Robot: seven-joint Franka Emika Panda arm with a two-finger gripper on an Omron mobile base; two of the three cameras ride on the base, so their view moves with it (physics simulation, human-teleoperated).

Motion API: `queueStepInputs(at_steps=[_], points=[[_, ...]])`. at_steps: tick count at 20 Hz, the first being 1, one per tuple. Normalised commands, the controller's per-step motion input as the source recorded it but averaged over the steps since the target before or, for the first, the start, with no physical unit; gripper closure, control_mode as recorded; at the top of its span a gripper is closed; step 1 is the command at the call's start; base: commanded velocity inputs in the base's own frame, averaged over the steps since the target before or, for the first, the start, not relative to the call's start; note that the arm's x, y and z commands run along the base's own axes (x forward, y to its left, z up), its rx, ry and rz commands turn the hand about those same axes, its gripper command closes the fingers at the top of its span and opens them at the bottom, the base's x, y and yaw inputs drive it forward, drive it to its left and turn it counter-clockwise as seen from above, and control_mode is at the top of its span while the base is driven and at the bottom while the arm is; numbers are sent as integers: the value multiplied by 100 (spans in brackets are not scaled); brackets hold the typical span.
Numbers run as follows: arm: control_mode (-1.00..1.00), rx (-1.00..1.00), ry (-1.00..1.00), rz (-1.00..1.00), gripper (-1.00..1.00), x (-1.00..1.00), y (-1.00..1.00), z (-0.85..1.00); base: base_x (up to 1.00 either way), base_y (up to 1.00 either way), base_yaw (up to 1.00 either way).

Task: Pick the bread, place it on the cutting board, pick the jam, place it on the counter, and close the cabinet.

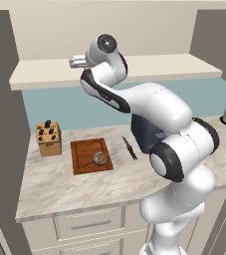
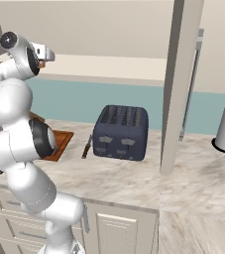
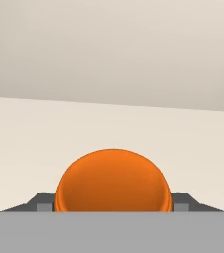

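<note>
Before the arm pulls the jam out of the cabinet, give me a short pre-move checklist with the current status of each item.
1. Bread already on the cutting board: ok.
2. Jam sits between the fingertips of the pincer in the hand view: ok.
3. Pincer closed firmly on the jam: cannot tell; the contact is hidden at the frame edge.
4. Jam lifted off the cabinet shelf: cannot tell.
5. Bare counter available in front of the board for the jam: ok.
6. Cabinet door closed: not ok, it stands open.
</note>
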Motion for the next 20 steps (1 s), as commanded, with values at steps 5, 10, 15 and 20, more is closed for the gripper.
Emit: queueStepInputs(at_steps=[5,10,15,20], points=[[-100,0,0,0,100,0,0,4,0,0,0],[-100,0,0,0,100,-9,-4,14,0,0,0],[-100,0,0,0,100,-21,-11,6,0,0,0],[-100,0,0,0,100,-37,-23,0,0,0,0]])
